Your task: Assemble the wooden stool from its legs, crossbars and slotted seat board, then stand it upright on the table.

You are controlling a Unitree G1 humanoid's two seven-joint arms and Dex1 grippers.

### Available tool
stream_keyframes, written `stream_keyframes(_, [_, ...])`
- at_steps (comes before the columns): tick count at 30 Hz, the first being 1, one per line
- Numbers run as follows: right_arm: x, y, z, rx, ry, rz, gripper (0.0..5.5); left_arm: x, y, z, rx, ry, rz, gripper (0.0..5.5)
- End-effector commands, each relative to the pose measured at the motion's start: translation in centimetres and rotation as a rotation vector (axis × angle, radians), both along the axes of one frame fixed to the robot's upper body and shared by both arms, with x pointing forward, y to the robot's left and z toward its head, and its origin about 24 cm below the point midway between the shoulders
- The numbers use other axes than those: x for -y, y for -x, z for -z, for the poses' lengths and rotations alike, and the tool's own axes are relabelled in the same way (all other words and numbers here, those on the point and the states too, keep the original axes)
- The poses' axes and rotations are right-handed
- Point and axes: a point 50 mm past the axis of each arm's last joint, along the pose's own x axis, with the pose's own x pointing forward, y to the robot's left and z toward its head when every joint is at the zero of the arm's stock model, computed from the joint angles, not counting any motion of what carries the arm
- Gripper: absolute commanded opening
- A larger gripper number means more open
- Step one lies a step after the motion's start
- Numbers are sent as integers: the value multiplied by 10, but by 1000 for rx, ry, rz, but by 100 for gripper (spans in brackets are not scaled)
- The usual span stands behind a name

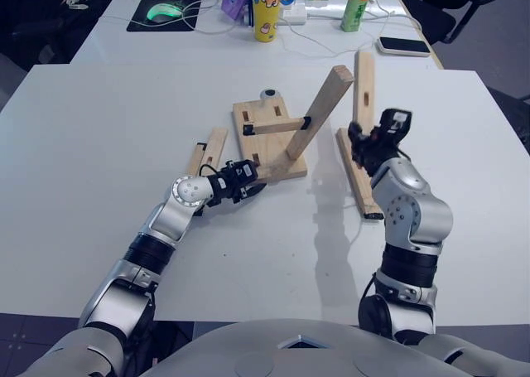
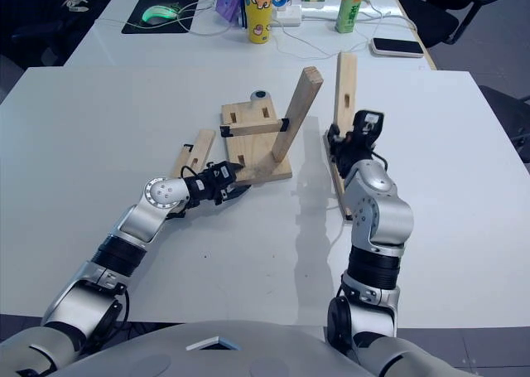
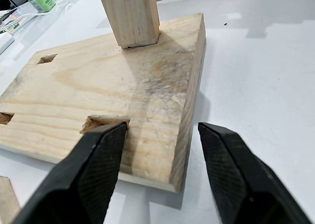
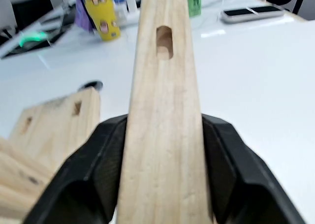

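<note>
Wooden leg (image 1: pixel 363 74) is clamped in your right gripper (image 1: pixel 362 141), long axis pointing forward, just right of the seat board (image 1: pixel 277 157) lying flat mid-table. Left gripper (image 1: pixel 251 184), jaws wide, straddles the board's near corner. Open slots (image 3: pixel 106 121) lie leftward of the held leg.

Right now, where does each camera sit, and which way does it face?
Left eye, right eye: on the head, facing forward and down at the table; both arms show, left gripper at the seat board, right gripper shut on a leg.
Left wrist: on the left wrist, facing the board's corner between its open fingers.
Right wrist: on the right wrist, facing along the held leg, gripper clamped around it.
Shared: all views show the seat board.
</note>
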Motion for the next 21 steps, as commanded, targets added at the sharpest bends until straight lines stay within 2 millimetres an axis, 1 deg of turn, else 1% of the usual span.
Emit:
stream_keyframes(1, [5, -13, -23, 167, -7, -35, 206, -9, 16, 29, -128, -45, -5, 269])
stream_keyframes(2, [7, -16, -25, 191, -18, -67, 206, -9, 16, 28, -127, -35, -9, 269])
stream_keyframes(4, [13, -18, -32, 254, -100, -138, 206, -8, 15, 24, -122, 10, -19, 269])
stream_keyframes(7, [14, -16, -45, 361, -202, -281, 206, -7, 17, 15, -100, 78, -29, 269])
stream_keyframes(9, [17, -13, -52, 417, -248, -358, 206, -10, 18, 12, -97, 113, -45, 269])
stream_keyframes(13, [32, -9, -65, 493, -387, -426, 206, -16, 20, 11, -112, 130, -53, 269])
stream_keyframes(17, [37, -1, -76, 538, -585, -600, 206, -19, 21, 10, -114, 121, -53, 269])
stream_keyframes(19, [32, 9, -82, 538, -647, -744, 206, -20, 20, 9, -107, 118, -51, 269])
stream_keyframes(21, [19, 22, -83, 488, -659, -928, 206, -21, 19, 4, -98, 141, -51, 269])
